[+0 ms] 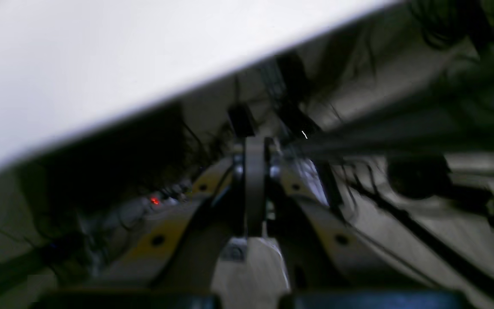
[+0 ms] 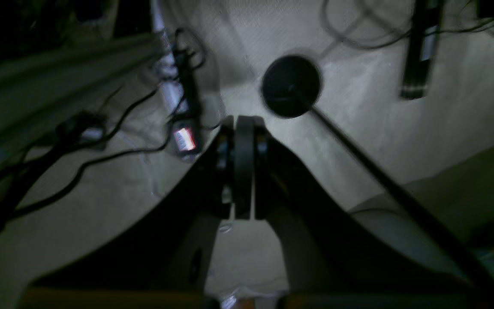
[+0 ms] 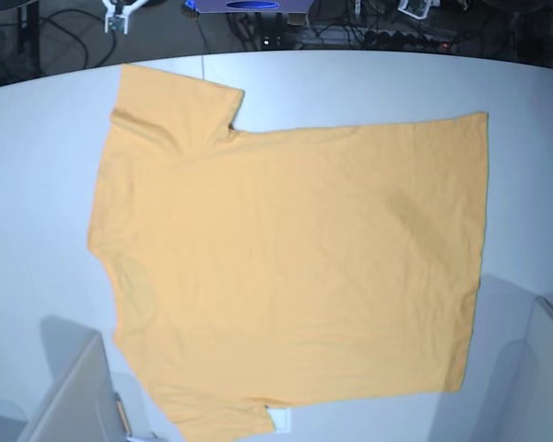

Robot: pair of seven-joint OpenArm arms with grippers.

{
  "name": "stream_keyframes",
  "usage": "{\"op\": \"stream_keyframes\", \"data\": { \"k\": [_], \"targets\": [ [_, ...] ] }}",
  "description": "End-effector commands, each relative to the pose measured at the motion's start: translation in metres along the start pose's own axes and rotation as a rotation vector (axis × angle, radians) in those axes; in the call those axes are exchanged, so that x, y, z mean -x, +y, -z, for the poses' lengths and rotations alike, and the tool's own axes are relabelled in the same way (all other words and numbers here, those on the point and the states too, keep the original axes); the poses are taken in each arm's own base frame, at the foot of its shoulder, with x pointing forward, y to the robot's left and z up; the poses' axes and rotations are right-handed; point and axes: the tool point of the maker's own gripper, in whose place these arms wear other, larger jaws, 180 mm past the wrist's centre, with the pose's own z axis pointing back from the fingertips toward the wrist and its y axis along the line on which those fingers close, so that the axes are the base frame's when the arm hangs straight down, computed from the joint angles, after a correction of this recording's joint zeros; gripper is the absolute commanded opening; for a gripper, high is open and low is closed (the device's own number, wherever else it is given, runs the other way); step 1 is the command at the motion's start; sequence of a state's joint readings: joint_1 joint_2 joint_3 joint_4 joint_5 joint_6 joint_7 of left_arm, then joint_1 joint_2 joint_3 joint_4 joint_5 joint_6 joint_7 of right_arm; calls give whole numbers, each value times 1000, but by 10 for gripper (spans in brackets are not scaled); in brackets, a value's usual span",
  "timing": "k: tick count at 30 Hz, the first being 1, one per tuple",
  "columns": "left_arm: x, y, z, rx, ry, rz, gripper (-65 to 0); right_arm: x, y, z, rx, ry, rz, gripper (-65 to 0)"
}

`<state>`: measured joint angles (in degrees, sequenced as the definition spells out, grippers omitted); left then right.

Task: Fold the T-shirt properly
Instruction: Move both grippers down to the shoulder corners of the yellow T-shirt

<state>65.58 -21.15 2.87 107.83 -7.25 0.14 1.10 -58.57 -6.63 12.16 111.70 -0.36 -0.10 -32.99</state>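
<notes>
Yellow-orange T-shirt (image 3: 286,262) spread flat and plain side up across the white counter (image 3: 37,184), unfolded, with no fold yet begun. Long axis running left to right in the base view: collar and sleeves toward the left, one sleeve reaching the far left edge and the other the near left edge, straight hem on the right. Both arms parked off the far edge, only small pale bits of them showing at the top edge of the base view. Left claw (image 1: 254,146) pinched fully closed on nothing, hanging above and outside the counter edge, a sliver of yellow cloth just visible at the top left corner of the left wrist view. Right claw (image 2: 244,128) likewise fully closed and empty, aimed down at a grey floor strewn with cables, no cloth in sight. Shirt thus lying below and away from both claws, sleeve end likely nearer the right arm, hem end nearer the left. No containers in view. A reach in over the far edge apparently needed first.
</notes>
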Motion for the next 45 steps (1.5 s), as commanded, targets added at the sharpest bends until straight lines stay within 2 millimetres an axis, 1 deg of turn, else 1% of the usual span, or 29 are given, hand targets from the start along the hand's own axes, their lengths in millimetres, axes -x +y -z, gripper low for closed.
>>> {"op": "stream_keyframes", "data": {
  "k": [1, 4, 5, 6, 8, 12, 15, 18, 23, 25, 27, 31, 32, 34, 35, 36, 38, 39, 42, 43, 44, 45],
  "targets": [
    [-6, 1, -6, -4, -21, 0, -650, -8, -2, -5, 2, -30, 4, -650],
    [-18, 13, -7, -39, -51, 7, -650, -21, -1, -7, 2, -64, 6, -650],
    [-23, 18, -8, -53, -63, 8, -650, -28, 0, -6, 0, -82, 8, -650],
    [-27, 19, -8, -62, -75, -1, -650, -33, -2, -5, 5, -93, 12, -650],
    [-35, 24, -8, -83, -100, -70, -650, -45, -8, -4, 24, -121, 24, -650],
    [-42, 51, -9, -132, -133, -260, -650, -68, -10, 0, 28, -180, 38, -650],
    [-54, 73, -7, -160, -176, -310, -650, -96, -16, 2, 44, -246, 62, -650],
    [-66, 84, -4, -187, -218, -307, -650, -127, -23, 2, 63, -318, 90, -650],
    [-78, 90, 2, -195, -256, -303, -650, -175, -36, -2, 89, -429, 141, -650],
    [-83, 92, 4, -195, -271, -305, -650, -191, -37, -4, 91, -465, 157, -650],
    [-88, 94, 6, -197, -285, -303, -650, -207, -36, -7, 86, -502, 168, -650],
    [-97, 97, 10, -197, -310, -301, -650, -231, -32, -12, 68, -557, 192, -650],
    [-99, 97, 11, -198, -316, -301, -650, -234, -30, -13, 47, -566, 208, -600],
    [-101, 98, 11, -198, -321, -301, -650, -234, -27, -12, -17, -554, 272, -453],
    [-101, 98, 11, -198, -321, -299, -650, -233, -26, -11, -58, -547, 313, -401],
    [-101, 99, 11, -199, -321, -301, -650, -233, -29, -12, -91, -543, 343, -374],
    [-102, 99, 11, -199, -323, -300, -650, -236, -25, -14, -213, -529, 378, -366],
    [-102, 99, 11, -199, -323, -300, -581, -241, -25, -17, -268, -532, 400, -360],
    [-102, 98, 11, -200, -323, -306, -311, -245, -36, -26, -390, -513, 498, -359],
    [-102, 99, 11, -200, -328, -309, -235, -245, -41, -30, -420, -508, 535, -359],
    [-103, 98, 11, -200, -331, -309, -181, -246, -45, -33, -447, -505, 565, -359],
    [-103, 98, 10, -200, -331, -309, -145, -245, -51, -35, -458, -495, 588, -359]
  ]
}}
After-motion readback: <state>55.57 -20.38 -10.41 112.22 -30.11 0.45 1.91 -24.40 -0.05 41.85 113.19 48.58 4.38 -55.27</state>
